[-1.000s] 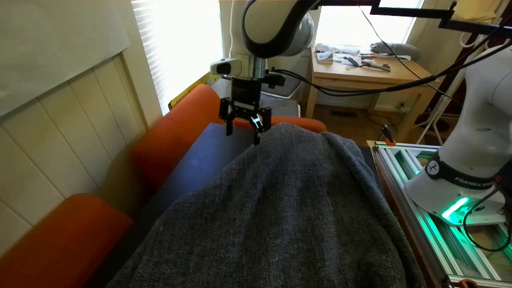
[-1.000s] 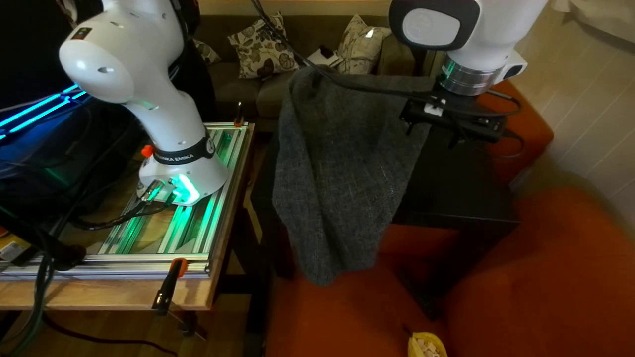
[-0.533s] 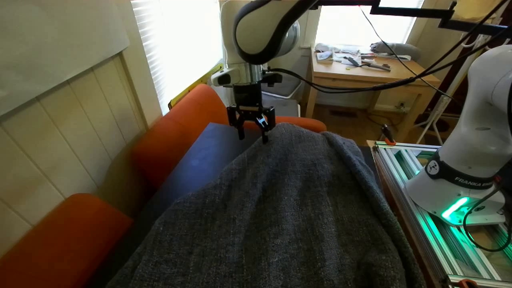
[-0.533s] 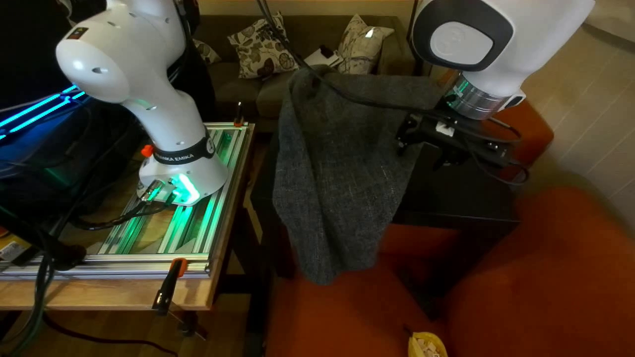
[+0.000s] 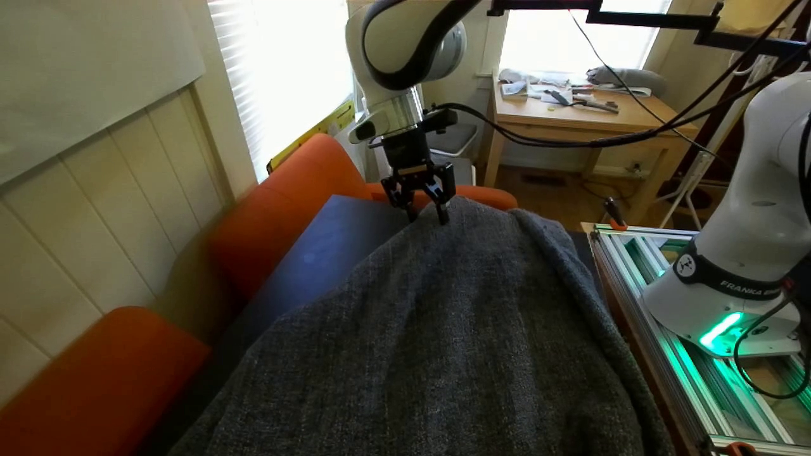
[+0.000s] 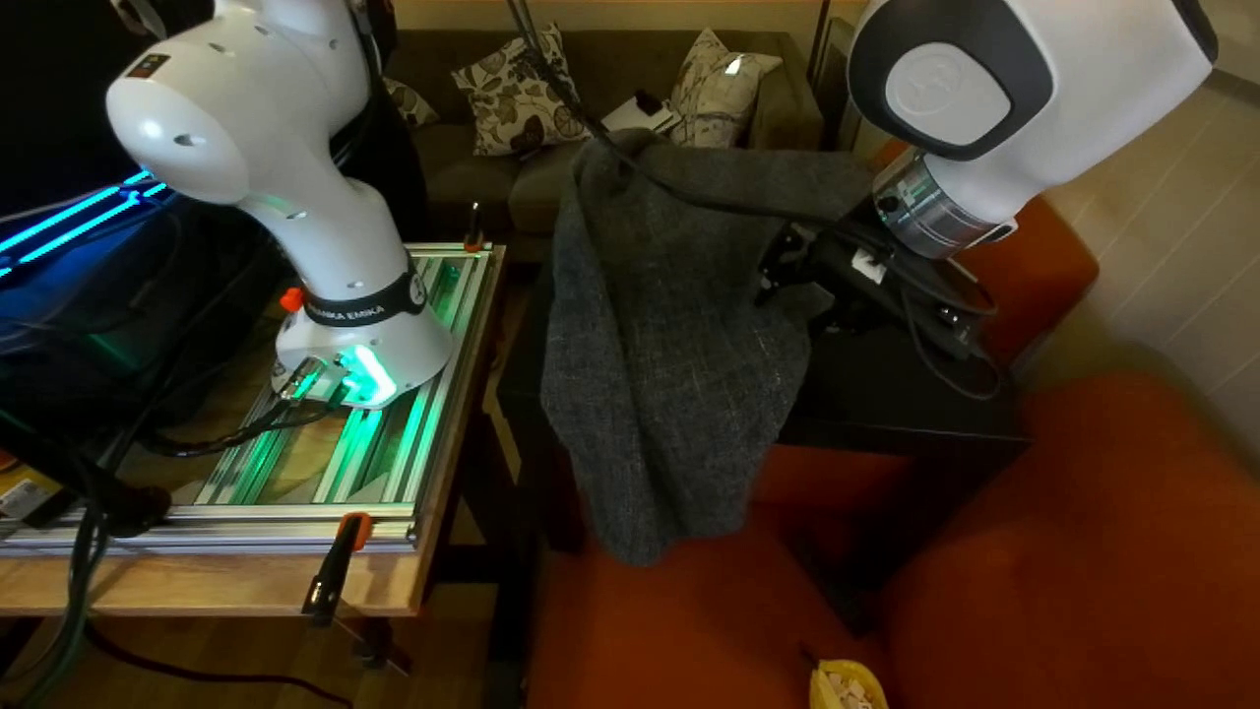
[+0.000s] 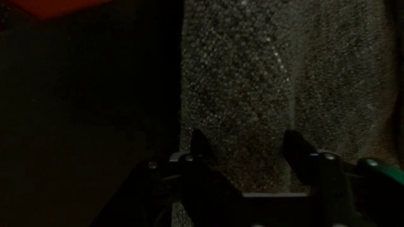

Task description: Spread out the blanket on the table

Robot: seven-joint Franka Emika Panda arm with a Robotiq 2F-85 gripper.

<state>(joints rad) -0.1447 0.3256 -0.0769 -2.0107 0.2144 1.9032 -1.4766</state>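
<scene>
The dark grey blanket (image 5: 443,329) lies bunched in long folds over the table (image 5: 323,247). In an exterior view the blanket (image 6: 679,354) hangs over the table's near edge; a bare black strip of tabletop (image 6: 906,394) shows beside it. My gripper (image 5: 428,220) is open and tilted, at the blanket's edge near the bare strip. In the wrist view the gripper (image 7: 242,134) has its fingers spread over the blanket (image 7: 240,78), with nothing between them but cloth behind. The blanket's straight edge runs just outside one finger. Whether the fingertips touch the cloth I cannot tell.
Orange cushioned seating (image 5: 272,228) borders the table along the wall and shows in an exterior view (image 6: 1112,512). The robot's base stands on a metal frame (image 6: 433,394) opposite. A black cable (image 6: 719,205) passes in front of the blanket. A light wooden desk (image 5: 595,120) stands behind.
My gripper has come down, moved from over the bare table strip toward the blanket's edge, and tilted. It has begun to close. The blanket has not moved.
</scene>
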